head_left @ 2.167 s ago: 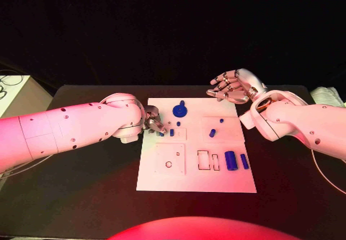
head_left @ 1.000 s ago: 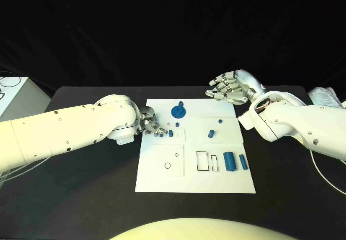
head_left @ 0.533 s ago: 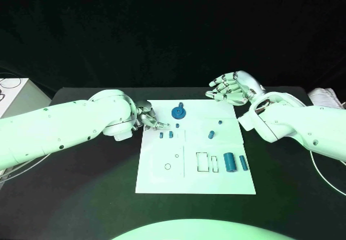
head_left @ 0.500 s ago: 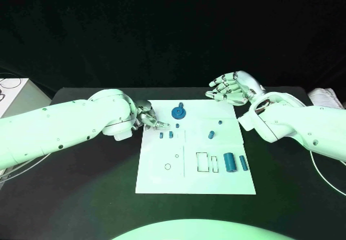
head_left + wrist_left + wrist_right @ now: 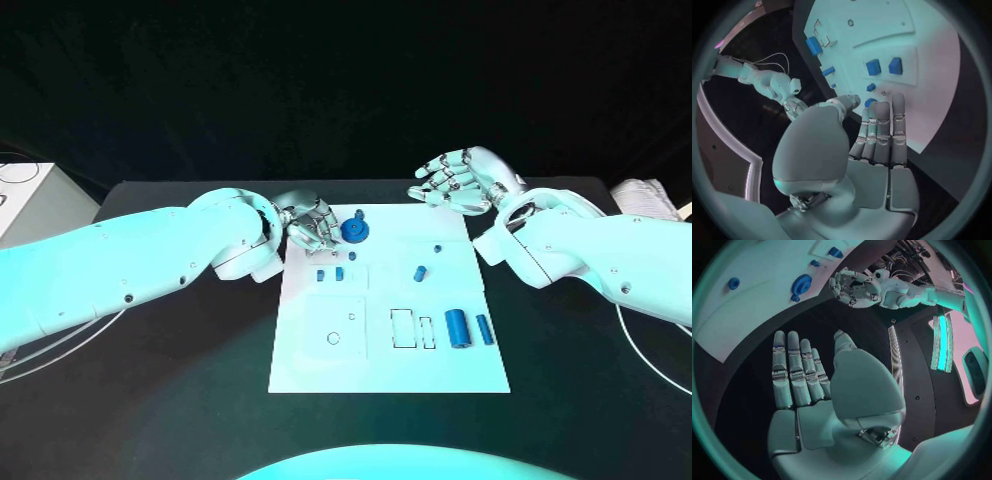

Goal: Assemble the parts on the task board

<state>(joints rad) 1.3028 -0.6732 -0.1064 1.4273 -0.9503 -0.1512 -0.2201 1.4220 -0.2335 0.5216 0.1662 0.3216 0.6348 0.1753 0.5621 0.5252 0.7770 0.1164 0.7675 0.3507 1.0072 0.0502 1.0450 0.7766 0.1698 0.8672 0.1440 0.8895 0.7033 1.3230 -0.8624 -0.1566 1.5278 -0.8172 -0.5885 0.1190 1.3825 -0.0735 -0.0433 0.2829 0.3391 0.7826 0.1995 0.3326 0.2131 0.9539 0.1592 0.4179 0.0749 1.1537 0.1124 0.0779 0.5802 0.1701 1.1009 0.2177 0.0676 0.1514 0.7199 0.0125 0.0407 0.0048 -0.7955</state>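
The left robot hand (image 5: 307, 220) is hovering over the far left corner of the task board (image 5: 387, 375), which is lying in the middle of the tabletop (image 5: 144, 400). The left wrist view is showing its fingers (image 5: 879, 132) straight and grasping nothing, above two square blue parts (image 5: 882, 66). The right robot hand (image 5: 459, 180) is hanging released past the board's far edge, fingers (image 5: 795, 372) spread over dark tabletop, near a round blue part (image 5: 802, 284).
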